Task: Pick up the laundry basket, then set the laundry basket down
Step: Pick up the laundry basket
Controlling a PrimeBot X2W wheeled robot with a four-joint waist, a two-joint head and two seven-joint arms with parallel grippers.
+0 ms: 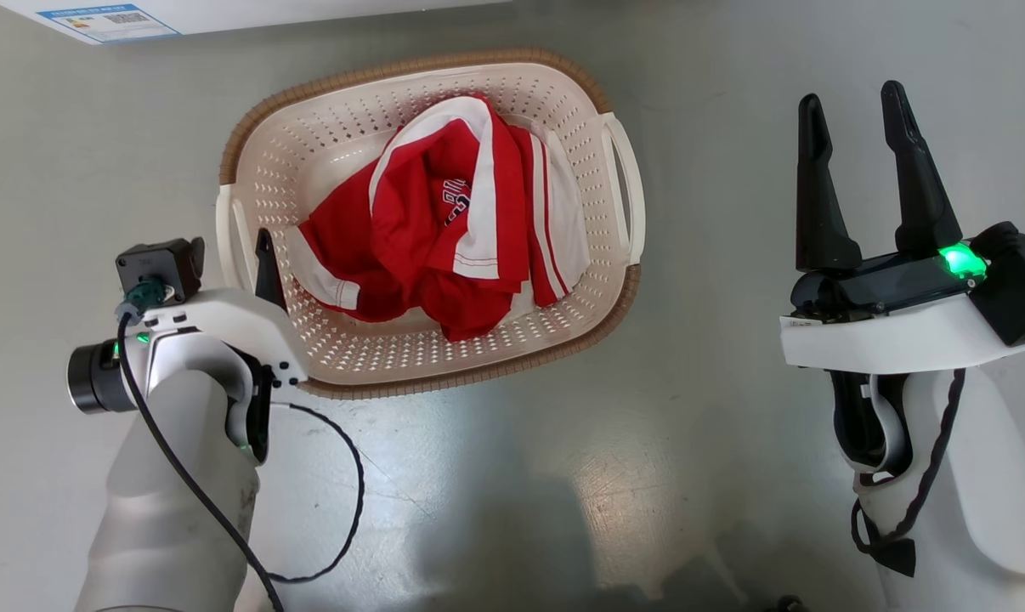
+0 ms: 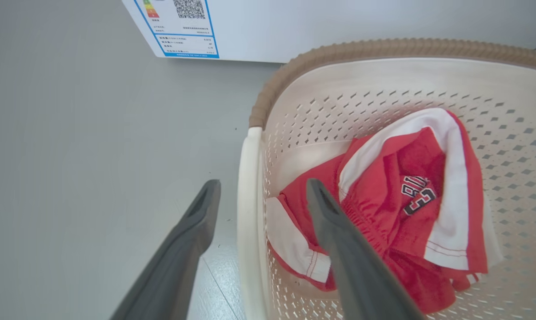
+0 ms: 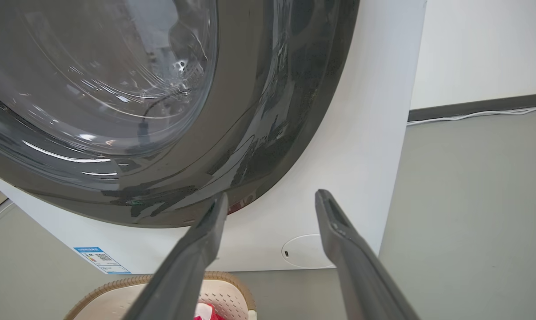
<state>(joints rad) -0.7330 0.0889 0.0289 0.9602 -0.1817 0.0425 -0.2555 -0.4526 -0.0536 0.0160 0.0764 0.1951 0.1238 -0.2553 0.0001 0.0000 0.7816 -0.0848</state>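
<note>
The cream perforated laundry basket (image 1: 334, 153) with a brown rim stands on the grey floor, holding a red and white garment (image 1: 427, 229). My left gripper (image 1: 249, 246) is open at its left white handle (image 1: 226, 229). In the left wrist view the left gripper (image 2: 262, 186) straddles that handle (image 2: 249, 200), one finger outside the basket (image 2: 383, 46) and one inside above the garment (image 2: 383, 200). My right gripper (image 1: 857, 102) stands open and holds nothing, well right of the right handle (image 1: 627, 187). The right wrist view has the right gripper (image 3: 271, 198) facing the washer, with the basket (image 3: 126, 293) at the bottom.
A white washing machine (image 3: 361, 155) with a dark round door (image 3: 117, 89) stands just behind the basket, its labelled edge (image 1: 109, 21) at the top of the head view. A black cable (image 1: 351, 476) loops from my left arm over the floor. Open floor (image 1: 716, 127) lies between the basket and my right gripper.
</note>
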